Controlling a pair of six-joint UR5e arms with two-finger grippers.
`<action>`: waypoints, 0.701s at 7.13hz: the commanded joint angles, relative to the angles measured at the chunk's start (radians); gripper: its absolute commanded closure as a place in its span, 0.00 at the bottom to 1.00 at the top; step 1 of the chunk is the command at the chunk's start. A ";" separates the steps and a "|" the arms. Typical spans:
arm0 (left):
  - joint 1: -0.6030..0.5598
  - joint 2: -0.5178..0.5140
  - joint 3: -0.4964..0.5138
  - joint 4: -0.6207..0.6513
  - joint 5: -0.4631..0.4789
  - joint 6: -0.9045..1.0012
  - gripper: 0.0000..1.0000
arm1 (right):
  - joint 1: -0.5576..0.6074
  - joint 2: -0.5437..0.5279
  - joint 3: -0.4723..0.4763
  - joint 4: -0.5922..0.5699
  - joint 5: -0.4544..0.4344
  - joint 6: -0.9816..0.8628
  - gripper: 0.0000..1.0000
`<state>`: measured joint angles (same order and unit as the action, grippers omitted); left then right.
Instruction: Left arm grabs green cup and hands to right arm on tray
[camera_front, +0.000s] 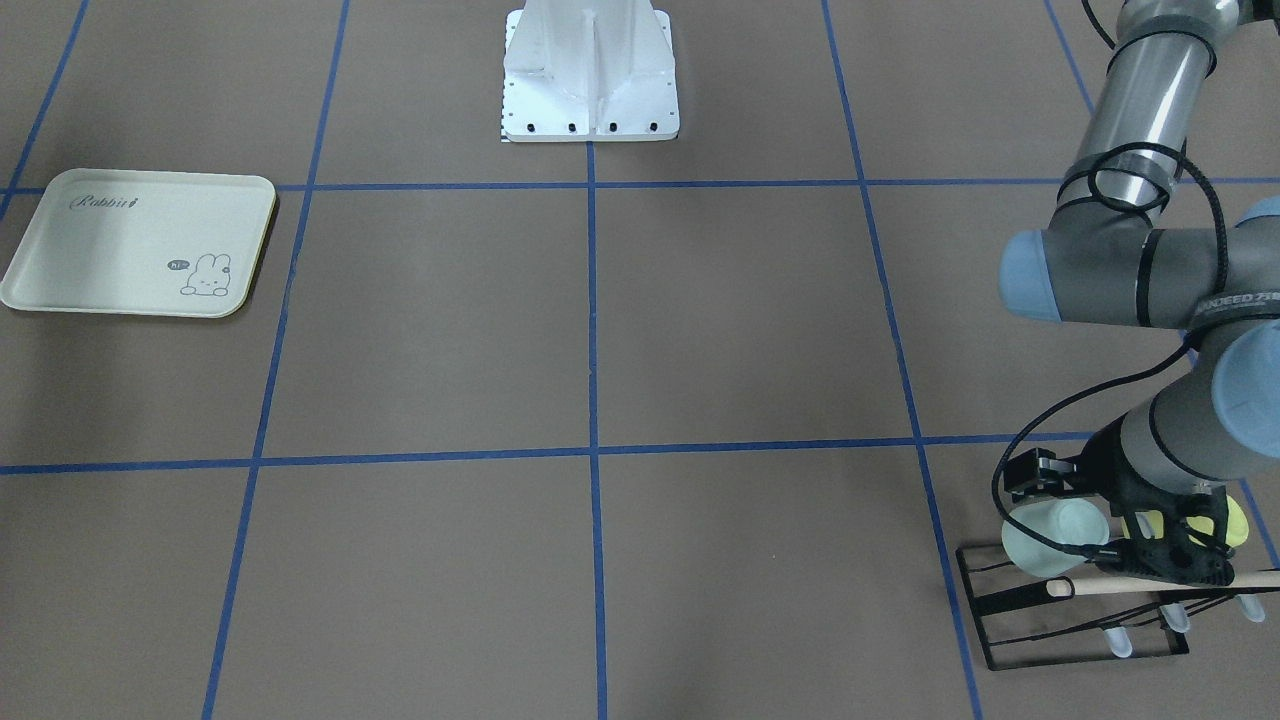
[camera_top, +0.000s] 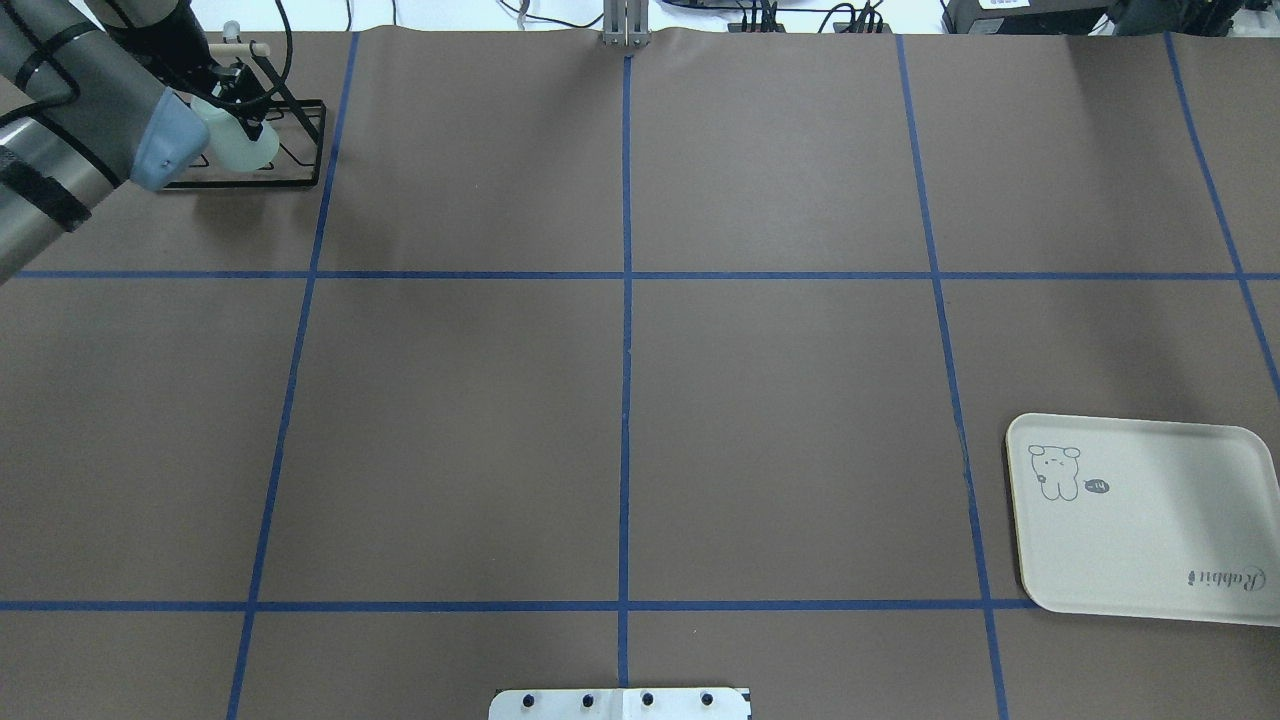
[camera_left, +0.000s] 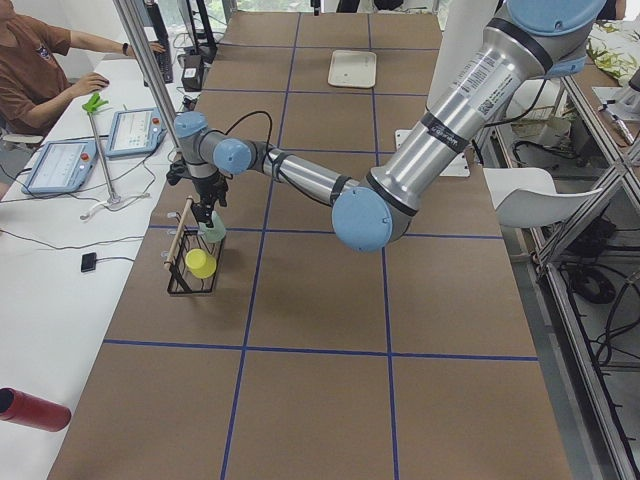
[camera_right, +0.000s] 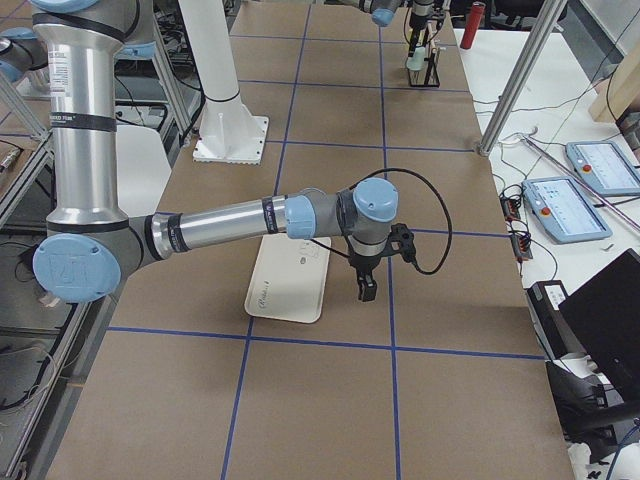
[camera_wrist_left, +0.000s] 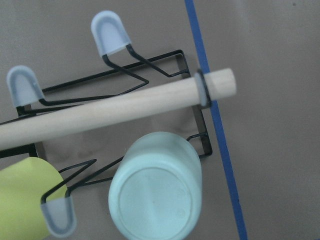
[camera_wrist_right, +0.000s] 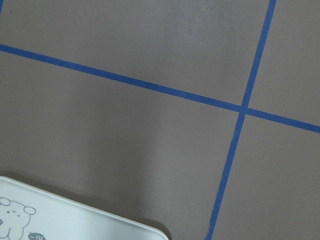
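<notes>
The green cup (camera_front: 1050, 535), pale mint, hangs base-out on a peg of a black wire rack (camera_front: 1060, 625) at the table's far left corner. It fills the lower middle of the left wrist view (camera_wrist_left: 155, 195) and shows in the overhead view (camera_top: 243, 148). My left gripper (camera_front: 1170, 562) hovers over the rack just beside the cup, looks open and holds nothing. The cream tray (camera_front: 130, 240) lies flat and bare on the right side (camera_top: 1150, 530). My right gripper (camera_right: 366, 287) hangs just past the tray's edge (camera_right: 290, 280); I cannot tell if it is open or shut.
A brighter yellow-green cup (camera_front: 1238, 520) hangs on the same rack, behind the left gripper (camera_wrist_left: 20, 200). A wooden dowel (camera_wrist_left: 115, 107) runs across the rack top. The robot's white base (camera_front: 590, 80) stands at the middle of one table edge. An operator sits at a side desk (camera_left: 40, 70).
</notes>
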<state>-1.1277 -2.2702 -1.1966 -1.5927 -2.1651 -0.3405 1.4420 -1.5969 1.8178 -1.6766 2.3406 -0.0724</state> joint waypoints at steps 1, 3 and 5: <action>0.000 -0.021 0.037 -0.004 0.001 -0.003 0.02 | 0.000 0.000 0.000 0.000 0.000 -0.001 0.01; 0.000 -0.046 0.077 -0.022 0.008 -0.002 0.02 | 0.000 0.000 0.001 0.000 0.000 0.000 0.01; 0.000 -0.048 0.095 -0.047 0.016 -0.002 0.02 | 0.000 0.000 0.003 0.000 0.000 0.000 0.01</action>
<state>-1.1275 -2.3153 -1.1122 -1.6276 -2.1528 -0.3421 1.4419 -1.5968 1.8195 -1.6766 2.3409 -0.0723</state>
